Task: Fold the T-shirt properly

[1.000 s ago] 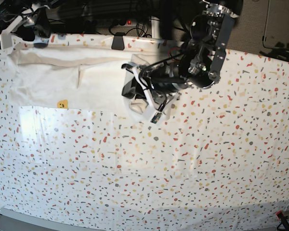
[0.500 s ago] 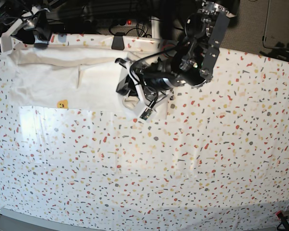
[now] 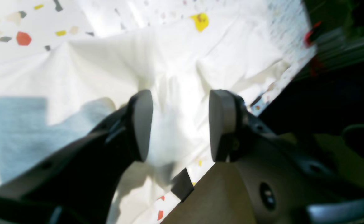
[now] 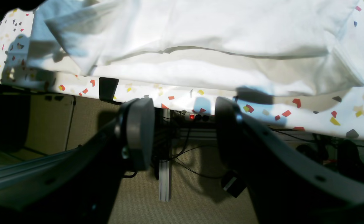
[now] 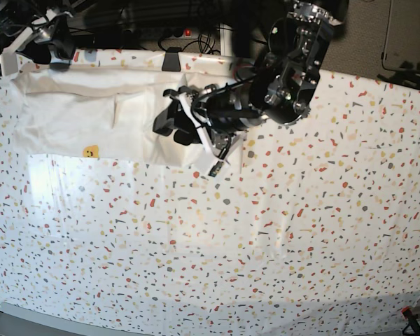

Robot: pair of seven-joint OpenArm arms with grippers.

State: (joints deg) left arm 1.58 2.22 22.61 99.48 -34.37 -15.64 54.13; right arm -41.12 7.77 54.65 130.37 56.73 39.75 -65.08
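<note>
The T-shirt (image 5: 91, 115) lies part-folded along the counter's (image 5: 266, 238) far edge. Left gripper (image 3: 178, 124) hovers over its folded end, jaws wide and empty; right gripper (image 4: 182, 133), jaws wide, hangs beyond the edge. Next: regrasp and fold across.

Left gripper (image 3: 178, 126) jaws parted, right gripper (image 4: 182, 137) jaws apart

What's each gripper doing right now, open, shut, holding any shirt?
Left gripper: open, jaws apart over the T-shirt, gripping nothing.
Right gripper: open, empty, off the table edge, apart from the shirt.
</note>
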